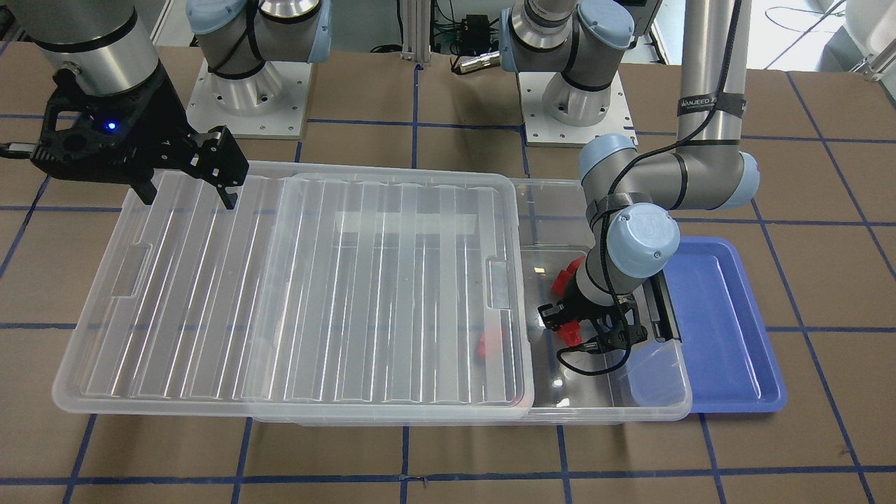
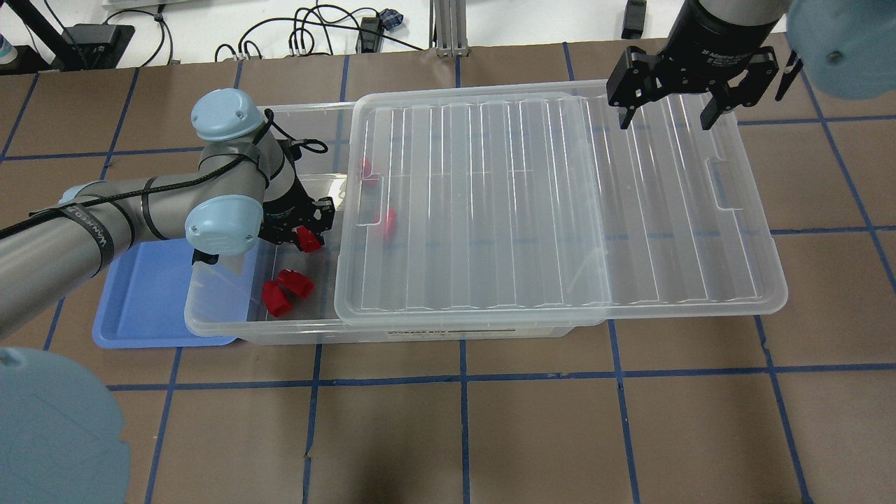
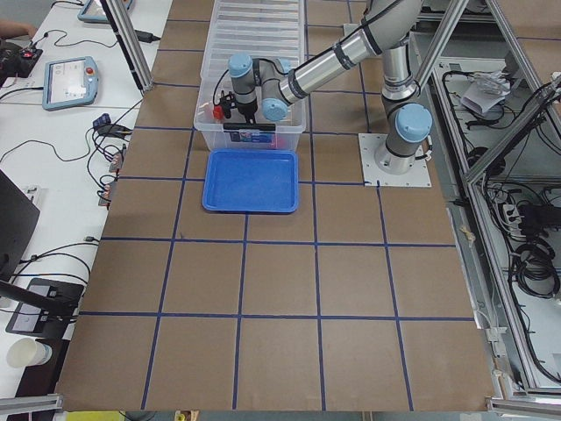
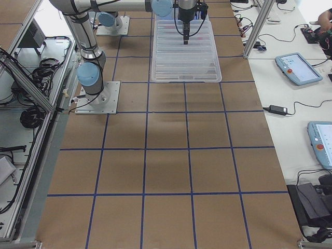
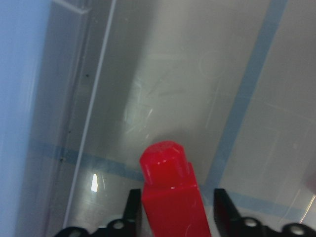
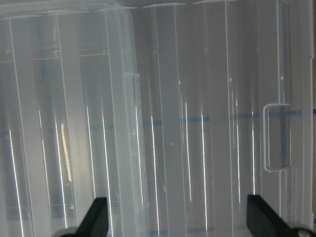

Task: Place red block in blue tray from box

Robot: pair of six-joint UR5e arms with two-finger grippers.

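The clear box (image 2: 420,332) lies across the table, with its ribbed lid (image 2: 560,210) slid toward my right so its left end is uncovered. My left gripper (image 2: 302,234) is inside that open end, shut on a red block (image 5: 173,197) that stands upright between the fingers (image 5: 132,212). It also shows in the front view (image 1: 572,334). Two more red blocks (image 2: 281,290) lie on the box floor close by. Others (image 2: 388,222) show through the lid. The blue tray (image 2: 140,308) sits beside the box's left end, with nothing in it. My right gripper (image 2: 668,115) is open above the lid's far right part.
A black latch handle (image 1: 661,308) is on the box end next to the tray. The lid overhangs the box on my right (image 1: 105,350). The arm bases (image 1: 245,91) stand behind the box. The table is brown with blue tape lines.
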